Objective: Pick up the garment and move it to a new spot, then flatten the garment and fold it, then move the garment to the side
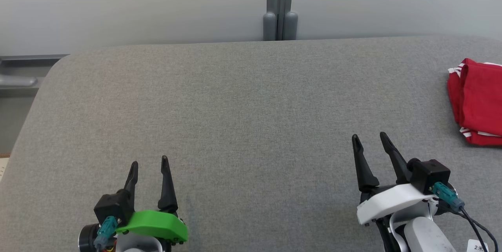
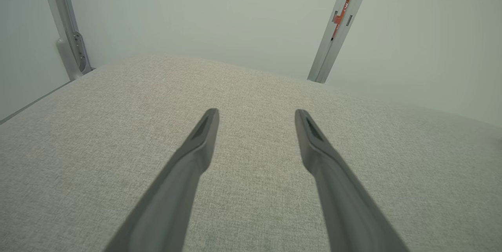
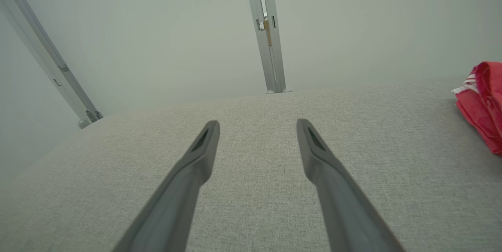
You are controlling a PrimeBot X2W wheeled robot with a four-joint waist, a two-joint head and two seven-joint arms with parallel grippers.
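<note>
Grey cloth-covered table (image 1: 235,107) before pale wall panels (image 1: 117,5) joined by a metal post (image 1: 280,5), as I see it from my head camera.

**Position of the work.** The red garment (image 1: 478,103), with white striped trim, lies ahead of the right gripper (image 1: 369,135) and off to its right, well apart from it. It is farther again from the left gripper (image 1: 149,160). It looks folded into a compact stack. The frame edge cuts off its outer side, so I cannot tell how close it sits to the table's rim.

**Hazards, as I judge them.**
- A reach from the right gripper could catch only the top layer. The stack would then peel open as I lift.
- A low sideways approach could push the cloth farther outward, perhaps off the table, since I cannot see that edge.
- Fingertips driven too deep could snag the table covering as well as the cloth.
- The left gripper stands too far off to steady the bundle unless the body turns, which would also shift my view.

**State of the tools.** Both grippers hover over bare table. Each has its two dark fingers spread wide, which the wrist views (left gripper (image 2: 257,111), right gripper (image 3: 258,122)) show clearly. Neither holds or touches anything, and only grey fabric shows between the fingers.
</note>
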